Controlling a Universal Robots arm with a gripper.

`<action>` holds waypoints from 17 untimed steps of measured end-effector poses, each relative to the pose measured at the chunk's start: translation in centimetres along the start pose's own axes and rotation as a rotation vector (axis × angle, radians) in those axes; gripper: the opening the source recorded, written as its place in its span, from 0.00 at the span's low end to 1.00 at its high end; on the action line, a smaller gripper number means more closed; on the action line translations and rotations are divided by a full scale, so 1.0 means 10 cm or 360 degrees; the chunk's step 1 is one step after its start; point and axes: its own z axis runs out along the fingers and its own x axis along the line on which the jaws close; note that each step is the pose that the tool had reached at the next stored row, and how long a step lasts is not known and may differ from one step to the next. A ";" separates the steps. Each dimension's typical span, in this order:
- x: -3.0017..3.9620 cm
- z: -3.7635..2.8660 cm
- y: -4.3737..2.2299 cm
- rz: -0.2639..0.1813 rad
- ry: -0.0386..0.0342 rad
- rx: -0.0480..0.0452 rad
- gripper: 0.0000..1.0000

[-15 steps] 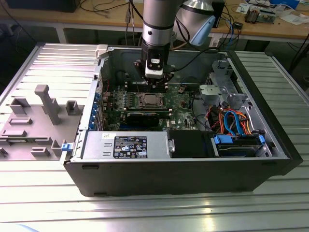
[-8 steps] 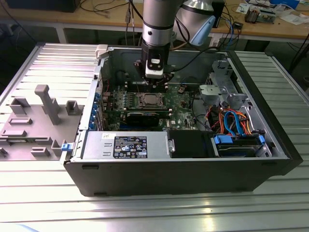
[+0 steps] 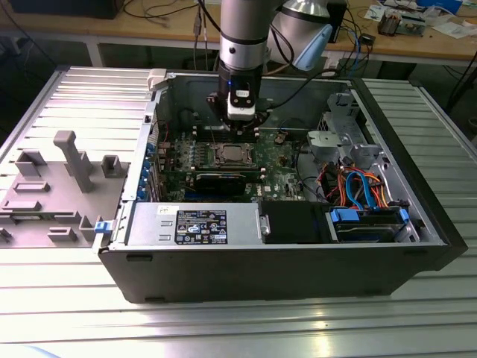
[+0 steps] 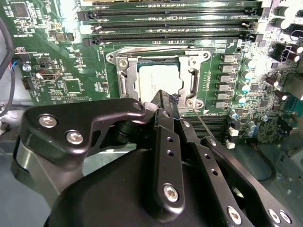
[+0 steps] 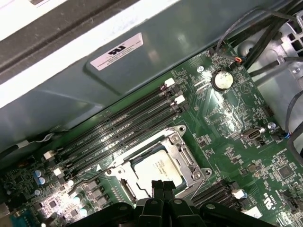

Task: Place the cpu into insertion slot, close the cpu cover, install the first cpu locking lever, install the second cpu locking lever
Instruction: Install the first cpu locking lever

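Observation:
The cpu lies flat in the insertion slot, its silver top showing through the window of the cpu cover, which is down over it. In the exterior view the socket sits mid-board, just in front of my gripper. My gripper is shut with nothing visible between its fingers, its tips at the socket's edge. One thin locking lever sticks out past the socket corner beside the fingertips. Another lever runs along the far side of the frame.
Long black memory slots run beside the socket. A coin battery sits on the board. The open case walls the work area, with a power supply and blue-orange cables. A grey fixture stands at the exterior view's left.

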 end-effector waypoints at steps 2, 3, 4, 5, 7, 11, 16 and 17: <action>0.001 -0.011 0.000 0.0000 -0.0007 -0.0006 0.11; 0.000 -0.014 0.000 -0.0001 -0.0013 -0.0010 0.11; 0.000 -0.017 0.000 -0.0001 -0.0020 -0.0014 0.11; 0.001 -0.021 0.000 -0.0002 -0.0037 -0.0024 0.11; 0.001 -0.021 0.000 -0.0003 -0.0065 -0.0041 0.11; 0.001 -0.021 0.000 -0.0004 -0.0088 -0.0055 0.11; 0.001 -0.022 0.000 -0.0021 -0.0093 -0.0059 0.11; 0.001 -0.025 -0.001 -0.0043 -0.0094 -0.0060 0.11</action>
